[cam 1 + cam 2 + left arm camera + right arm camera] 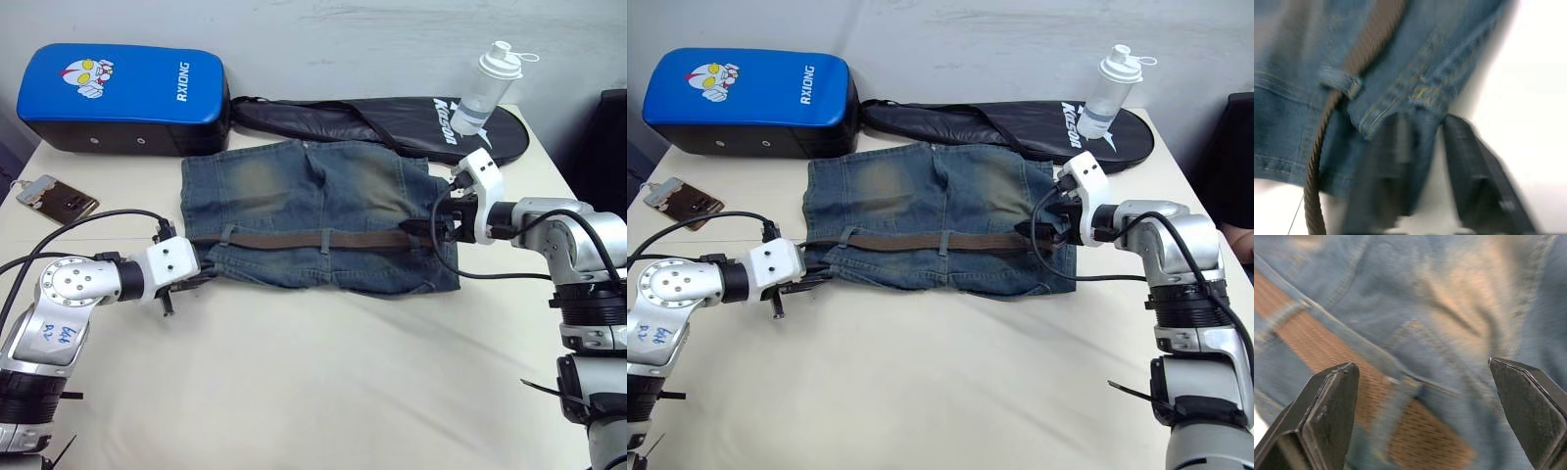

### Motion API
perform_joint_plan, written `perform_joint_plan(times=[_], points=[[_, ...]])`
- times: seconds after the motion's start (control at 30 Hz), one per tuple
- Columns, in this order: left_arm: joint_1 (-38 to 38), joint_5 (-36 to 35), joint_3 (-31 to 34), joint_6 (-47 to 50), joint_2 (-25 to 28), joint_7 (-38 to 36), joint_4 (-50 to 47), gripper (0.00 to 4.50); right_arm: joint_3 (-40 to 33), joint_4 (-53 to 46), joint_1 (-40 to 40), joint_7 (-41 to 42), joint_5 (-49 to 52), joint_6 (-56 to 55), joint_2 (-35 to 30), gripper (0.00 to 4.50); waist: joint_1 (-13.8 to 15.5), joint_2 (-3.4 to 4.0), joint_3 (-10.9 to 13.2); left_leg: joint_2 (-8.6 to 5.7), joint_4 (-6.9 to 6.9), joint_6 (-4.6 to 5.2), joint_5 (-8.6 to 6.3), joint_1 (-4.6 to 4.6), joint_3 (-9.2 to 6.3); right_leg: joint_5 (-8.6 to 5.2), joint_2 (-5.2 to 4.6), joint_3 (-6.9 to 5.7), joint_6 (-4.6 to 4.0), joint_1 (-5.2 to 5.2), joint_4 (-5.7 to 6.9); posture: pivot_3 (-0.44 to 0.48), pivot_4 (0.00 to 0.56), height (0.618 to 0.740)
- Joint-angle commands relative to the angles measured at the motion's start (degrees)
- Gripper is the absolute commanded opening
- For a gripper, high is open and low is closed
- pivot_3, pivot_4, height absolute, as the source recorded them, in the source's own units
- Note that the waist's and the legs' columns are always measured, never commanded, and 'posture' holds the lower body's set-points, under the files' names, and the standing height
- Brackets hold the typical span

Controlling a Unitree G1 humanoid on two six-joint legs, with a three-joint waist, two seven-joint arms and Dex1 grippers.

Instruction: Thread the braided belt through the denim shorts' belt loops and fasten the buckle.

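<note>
I have the denim shorts (313, 211) spread flat in the middle of the bench (323, 382), waistband toward me, so both arms can work the band from its two ends. The braided belt (313, 239) lies along that band from about nine o'clock to three o'clock and passes under the belt loops (227, 236); I count at least three holding it down. That looks to me like the threading is largely done.

My left pincer (196, 277) sits at the nine o'clock corner of the shorts. In its wrist view the fingers (1476, 171) are parted with a fold of denim edge between them, and the belt runs just beside, under a loop. Whether they actually grip the cloth I cannot say; I judge it is there to steady that end.

My right pincer (429, 230) is at the three o'clock end, fingers spread wide over belt and denim, gripping nothing.

The belt is dark brown with a woven texture, flat and untwisted along the faded blue band. I cannot make out the buckle.
</note>
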Motion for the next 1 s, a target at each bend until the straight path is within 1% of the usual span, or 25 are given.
perform_joint_plan(times=[0.03, 0.07, 0.17, 0.27, 0.37, 0.47, 0.6, 0.7, 0.77, 0.83, 1.0], points=[[-3.5, -7.3, 7.5, 8.8, 0.2, 1.8, -2.4, 2.92, -3.8, -0.8, 0.0, 0.8, 3.4, 2.6, -0.3, 4.5, 0.0, 0.0, 0.0, -0.02, 0.02, 0.0, 0.0, 0.0, 0.01, 0.0, 0.0, -0.01, 0.0, -0.01, -0.01, 0.0, 0.15, 0.74], [-5.4, -10.0, 9.6, 12.3, -0.2, 2.6, -1.9, 3.3, -4.4, -0.6, 0.2, 0.8, 4.0, 3.1, -0.3, 4.5, 0.0, -0.01, 0.0, -0.01, 0.06, 0.0, 0.0, 0.01, 0.01, 0.0, 0.0, -0.01, 0.0, 0.0, -0.01, 0.0, 0.15, 0.74], [-11.8, -13.0, 12.3, 20.0, -1.3, 6.8, 3.3, 4.45, -5.2, -0.3, 0.4, 0.6, 4.8, 3.6, -0.3, 4.5, 0.1, -0.02, 0.0, -0.02, 0.14, -0.01, 0.01, 0.03, -0.02, 0.02, 0.0, -0.02, 0.04, 0.02, 0.08, 0.0, 0.15, 0.74], [-17.1, -14.0, 12.0, 26.8, -3.1, 10.4, 9.9, 4.45, -5.1, -0.2, 0.6, 0.5, 5.1, 3.5, -0.2, 4.5, 0.1, -0.01, 0.0, -0.08, 0.12, -0.02, 0.03, 0.12, 0.0, 0.04, -0.01, -0.05, 0.07, 0.07, 0.14, 0.0, 0.15, 0.74], [-20.1, -14.7, 10.2, 32.6, -5.3, 11.9, 15.2, 4.45, -5.0, -0.4, 1.3, 0.7, 5.4, 3.4, -0.2, 4.5, 0.1, -0.02, 0.0, -0.09, 0.13, -0.02, 0.04, 0.1, 0.06, 0.04, 0.04, -0.11, 0.08, 0.04, 0.41, 0.0, 0.15, 0.74], [-23.3, -14.6, 8.4, 34.3, -8.9, 13.0, 20.7, 4.45, -5.7, -0.2, 2.0, 0.5, 5.9, 3.0, 0.2, 4.5, 0.0, -0.08, 0.0, -0.08, 0.2, -0.02, 0.04, 0.09, 0.14, 0.05, 0.11, -0.16, 0.09, 0.02, 0.41, 0.0, 0.15, 0.74], [-27.7, -12.3, 4.3, 32.1, -11.9, 11.9, 29.6, 4.45, -7.8, 3.3, 2.1, -0.7, 6.4, 0.9, 1.9, 4.5, 0.1, -0.15, 0.0, -0.04, 0.36, -0.02, 0.04, 0.06, 0.2, 0.06, 0.15, -0.14, 0.12, -0.01, 0.48, 0.0, 0.15, 0.74], [-29.1, -7.8, -0.9, 25.9, -12.6, 11.4, 33.5, 4.45, -7.9, 5.9, 2.1, -0.4, 6.0, -0.7, 2.6, 4.5, 0.0, -0.15, 0.0, -0.02, 0.38, -0.02, 0.04, 0.08, 0.24, 0.06, 0.17, -0.12, 0.12, -0.01, 0.5, 0.0, 0.15, 0.74], [-28.9, -6.7, -3.2, 24.8, -14.0, 10.8, 33.6, 4.45, -7.6, 7.7, 1.4, -1.2, 5.0, -2.7, 3.6, 4.5, 0.0, -0.15, 0.0, -0.01, 0.35, -0.02, 0.04, 0.08, 0.31, 0.06, 0.18, -0.06, 0.12, -0.04, 0.48, 0.0, 0.15, 0.74], [-28.6, -6.2, -4.1, 24.1, -15.4, 10.8, 33.9, 4.45, -7.0, 9.4, 0.7, -1.7, 4.1, -4.7, 4.3, 4.5, 0.0, -0.15, 0.0, -0.01, 0.37, -0.02, 0.04, 0.08, 0.33, 0.06, 0.18, -0.05, 0.12, -0.04, 0.48, 0.0, 0.15, 0.74], [-27.5, -7.3, -3.5, 24.6, -18.4, 11.6, 32.4, 4.45, -4.7, 13.1, 0.1, -0.5, 2.1, -8.4, 5.7, 4.5, 0.0, -0.15, 0.0, 0.02, 0.44, -0.02, 0.04, 0.07, 0.34, 0.06, 0.18, -0.03, 0.12, -0.06, 0.55, 0.0, 0.15, 0.74]])
